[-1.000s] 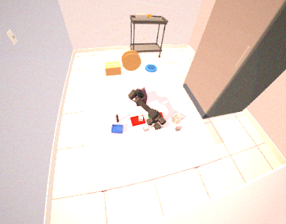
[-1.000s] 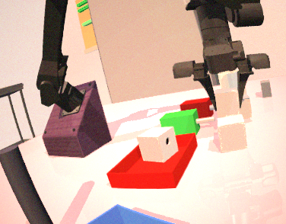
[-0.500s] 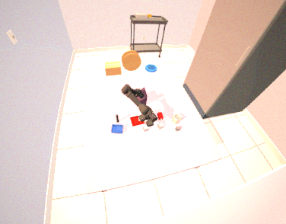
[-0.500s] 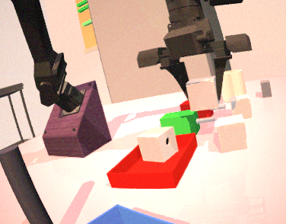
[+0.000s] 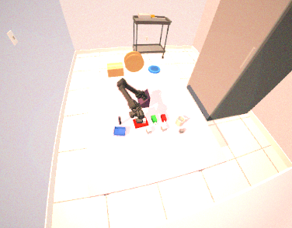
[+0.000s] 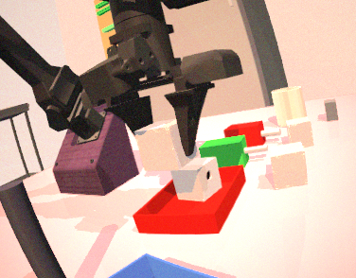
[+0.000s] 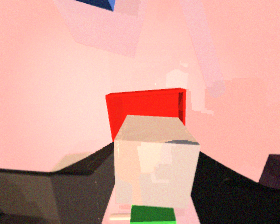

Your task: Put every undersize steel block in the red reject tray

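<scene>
We saw the jaws closed on a pale block near the red tray; a second, bored block sat in the tray, and the green gauge lay nearby.

Pale block: between fingers | holed block: in red tray | green gauge: lying

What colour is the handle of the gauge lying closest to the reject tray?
Green, clearest in the exterior view.
</scene>
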`<move>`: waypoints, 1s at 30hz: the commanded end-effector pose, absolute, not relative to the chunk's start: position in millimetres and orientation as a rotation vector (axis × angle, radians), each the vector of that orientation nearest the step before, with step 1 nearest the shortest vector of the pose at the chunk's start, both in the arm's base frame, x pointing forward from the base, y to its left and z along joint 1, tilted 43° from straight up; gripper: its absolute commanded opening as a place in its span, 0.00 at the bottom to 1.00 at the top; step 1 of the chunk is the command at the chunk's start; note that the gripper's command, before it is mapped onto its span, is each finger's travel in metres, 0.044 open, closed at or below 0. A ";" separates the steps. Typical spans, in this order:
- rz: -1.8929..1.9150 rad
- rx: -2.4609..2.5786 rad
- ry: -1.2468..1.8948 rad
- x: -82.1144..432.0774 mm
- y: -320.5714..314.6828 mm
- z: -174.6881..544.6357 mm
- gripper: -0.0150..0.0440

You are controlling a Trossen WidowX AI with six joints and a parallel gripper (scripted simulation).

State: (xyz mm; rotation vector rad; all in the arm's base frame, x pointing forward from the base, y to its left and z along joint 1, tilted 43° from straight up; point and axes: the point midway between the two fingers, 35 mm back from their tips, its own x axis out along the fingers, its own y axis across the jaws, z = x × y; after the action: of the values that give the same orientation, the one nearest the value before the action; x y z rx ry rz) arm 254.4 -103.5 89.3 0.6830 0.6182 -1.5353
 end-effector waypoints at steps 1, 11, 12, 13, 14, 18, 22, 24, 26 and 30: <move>-1.508 0.686 0.612 255.0 -101.6 92.3 0.25; -1.508 0.686 0.612 255.7 -112.5 80.0 0.25; -1.508 0.686 0.612 255.7 -113.7 78.7 0.25; -1.508 0.686 0.612 255.7 -114.9 77.4 0.25; -1.508 0.686 0.612 255.7 -116.1 76.1 0.25; -1.508 0.686 0.611 255.5 -120.9 71.0 0.25; -1.508 0.685 0.611 255.1 -125.7 66.1 0.25; -1.508 0.685 0.610 254.9 -128.1 63.6 0.25; -1.508 0.685 0.610 254.5 -130.5 61.2 0.25; -1.526 0.688 0.609 251.9 -133.1 60.2 0.34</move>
State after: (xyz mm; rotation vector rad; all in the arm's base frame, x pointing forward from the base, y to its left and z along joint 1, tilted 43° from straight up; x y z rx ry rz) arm 250.7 -135.1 58.7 0.6865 0.6115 -1.5324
